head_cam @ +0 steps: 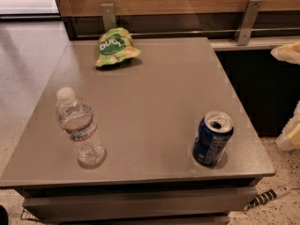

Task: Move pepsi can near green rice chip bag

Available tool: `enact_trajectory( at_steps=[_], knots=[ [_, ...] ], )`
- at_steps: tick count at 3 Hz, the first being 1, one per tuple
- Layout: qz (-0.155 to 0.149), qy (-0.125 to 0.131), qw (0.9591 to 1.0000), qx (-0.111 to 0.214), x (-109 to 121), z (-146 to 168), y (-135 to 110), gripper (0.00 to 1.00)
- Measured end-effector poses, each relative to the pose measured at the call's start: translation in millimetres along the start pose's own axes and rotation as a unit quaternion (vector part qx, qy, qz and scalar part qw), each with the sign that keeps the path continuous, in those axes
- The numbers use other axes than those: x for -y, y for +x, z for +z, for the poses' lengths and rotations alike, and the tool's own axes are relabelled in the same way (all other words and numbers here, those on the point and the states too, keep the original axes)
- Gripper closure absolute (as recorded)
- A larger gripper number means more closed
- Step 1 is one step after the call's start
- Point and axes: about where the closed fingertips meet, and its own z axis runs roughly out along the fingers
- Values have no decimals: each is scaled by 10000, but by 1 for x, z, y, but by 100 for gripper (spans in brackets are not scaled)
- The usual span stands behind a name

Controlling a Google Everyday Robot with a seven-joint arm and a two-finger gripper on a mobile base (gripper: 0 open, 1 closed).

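The tool (291, 134) is showing only as pale cream shapes at the right edge of the view, beyond the right side of the table (159, 102) and off its surface. It is touching none of the things on the table, and how far open it is cannot be told. The pepsi can (212, 139) is standing upright near the front right corner, its tab opened. The green rice chip bag (116, 47) is lying at the far edge, left of centre, well apart from the can. A clear water bottle (79, 128) is standing upright near the front left.
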Motion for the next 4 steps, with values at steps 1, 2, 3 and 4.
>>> enact_trajectory(
  at_steps=[1, 2, 3, 4],
  knots=[
    [24, -154, 9955, 933, -7, 11, 0, 0],
    [-5, -210, 9843, 1752, -13, 25, -6, 0],
    [-71, -140, 9716, 2361, -20, 37, -10, 0],
    [-377, 110, 9586, 2822, -31, 60, -10, 0]
  ],
)
